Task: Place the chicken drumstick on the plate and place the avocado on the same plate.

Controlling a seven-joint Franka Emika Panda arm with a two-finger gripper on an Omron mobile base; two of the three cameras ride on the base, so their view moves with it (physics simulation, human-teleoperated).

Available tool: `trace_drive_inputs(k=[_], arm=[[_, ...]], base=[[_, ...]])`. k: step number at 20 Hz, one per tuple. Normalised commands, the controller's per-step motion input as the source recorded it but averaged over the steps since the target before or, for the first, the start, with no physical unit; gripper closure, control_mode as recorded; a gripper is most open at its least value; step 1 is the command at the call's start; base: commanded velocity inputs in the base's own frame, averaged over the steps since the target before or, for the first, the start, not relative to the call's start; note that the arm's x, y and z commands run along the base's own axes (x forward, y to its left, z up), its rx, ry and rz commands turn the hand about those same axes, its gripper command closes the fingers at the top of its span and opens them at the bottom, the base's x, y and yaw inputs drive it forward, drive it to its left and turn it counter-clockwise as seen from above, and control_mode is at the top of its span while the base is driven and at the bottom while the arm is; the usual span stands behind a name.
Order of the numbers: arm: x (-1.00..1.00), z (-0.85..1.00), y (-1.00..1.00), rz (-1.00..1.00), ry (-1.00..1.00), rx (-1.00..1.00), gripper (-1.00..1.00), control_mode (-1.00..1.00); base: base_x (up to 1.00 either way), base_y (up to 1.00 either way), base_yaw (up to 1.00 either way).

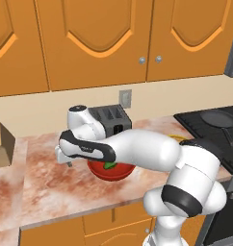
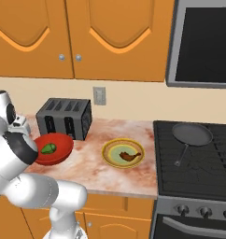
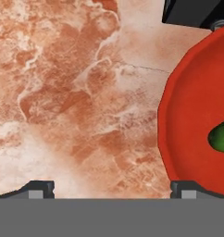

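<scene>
The orange-brown chicken drumstick (image 2: 130,156) lies on the yellow-rimmed plate (image 2: 108,148) to the left of the stove. The bright-green avocado (image 2: 48,148) (image 1: 110,166) rests inside a deep red bowl (image 2: 59,140) in front of the toaster. My gripper (image 1: 66,162) hangs over the marble counter just left of the bowl, pointing down. In the hand view the gripper (image 3: 112,190) is open with bare counter between its fingertips (image 3: 37,189). The bowl (image 3: 192,115) lies off to the right there, with an edge of the avocado (image 3: 221,138) showing.
A dark toaster (image 2: 63,116) (image 1: 111,120) stands behind the bowl against the wall. A black frying pan (image 2: 192,134) sits on the stove (image 2: 199,163) at the right. A wooden box (image 1: 2,141) stands at the far left of the counter.
</scene>
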Motion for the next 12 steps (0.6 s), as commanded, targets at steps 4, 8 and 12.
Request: trace_drive_inputs(k=[4,8,12], arm=[[0.05,0.0,-0.02,0.0,0.0,-0.01,-1.0,-1.0],[0.12,0.0,-0.22,-0.09,0.0,0.0,-1.0,-1.0],[0.08,0.0,-0.35,-0.22,0.02,0.0,-1.0,-1.0]], base=[[0.0,0.0,0.0],[0.0,0.0,0.0],[0.0,0.0,0.0]])
